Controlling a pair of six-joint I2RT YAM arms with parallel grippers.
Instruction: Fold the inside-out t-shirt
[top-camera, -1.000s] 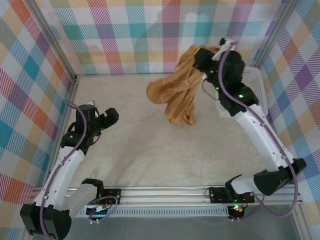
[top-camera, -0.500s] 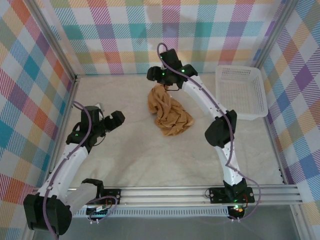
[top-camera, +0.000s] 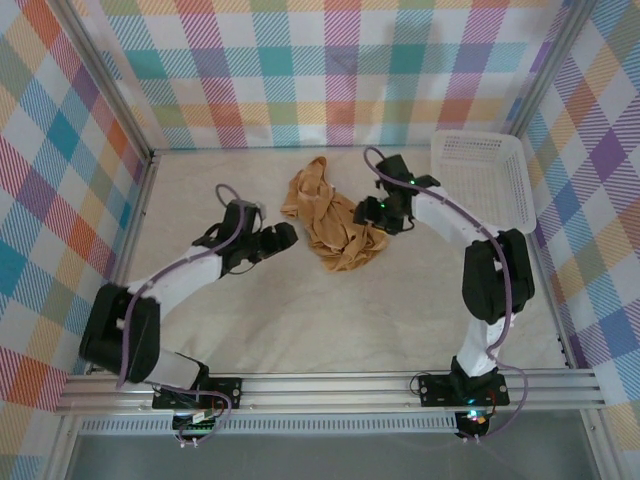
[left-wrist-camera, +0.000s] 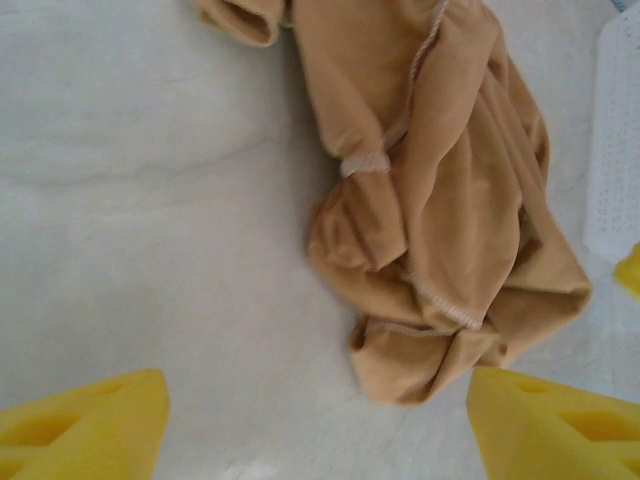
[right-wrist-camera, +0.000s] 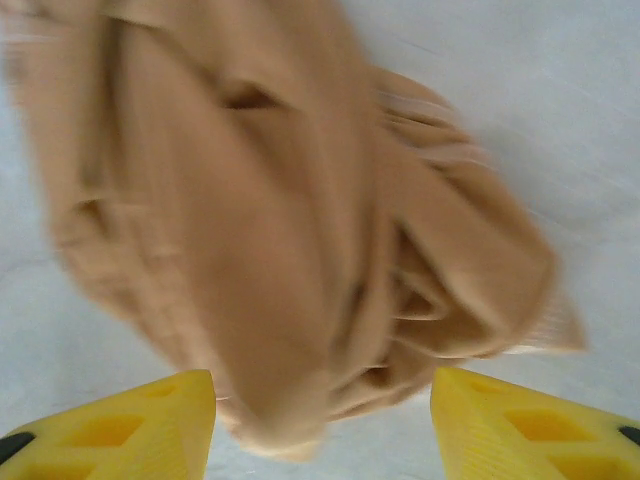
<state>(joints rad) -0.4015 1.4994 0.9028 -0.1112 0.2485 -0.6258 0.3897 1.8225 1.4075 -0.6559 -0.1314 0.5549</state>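
Note:
The inside-out t-shirt (top-camera: 328, 222) lies in a crumpled tan heap on the white table, back of centre, with pale seams showing. My left gripper (top-camera: 284, 238) sits just left of the heap, low over the table. In the left wrist view its yellow fingers (left-wrist-camera: 85, 420) stand wide apart, and the left gripper (left-wrist-camera: 320, 440) is open, with the t-shirt (left-wrist-camera: 440, 220) ahead and its lower lump near the right finger. My right gripper (top-camera: 366, 213) is at the heap's right side. In the right wrist view the right gripper (right-wrist-camera: 325, 430) is open, and the t-shirt (right-wrist-camera: 270, 200) bulges just ahead of the fingertips.
A white mesh basket (top-camera: 500, 200) stands at the back right corner, its edge at the right of the left wrist view as the basket (left-wrist-camera: 615, 150). Plaid walls close the table on the left, back and right. Bare table (top-camera: 330, 320) spreads in front of the heap.
The right gripper, earlier holding the shirt up in the air, has let it go and the shirt lies on the table. Both grippers have moved in beside the heap.

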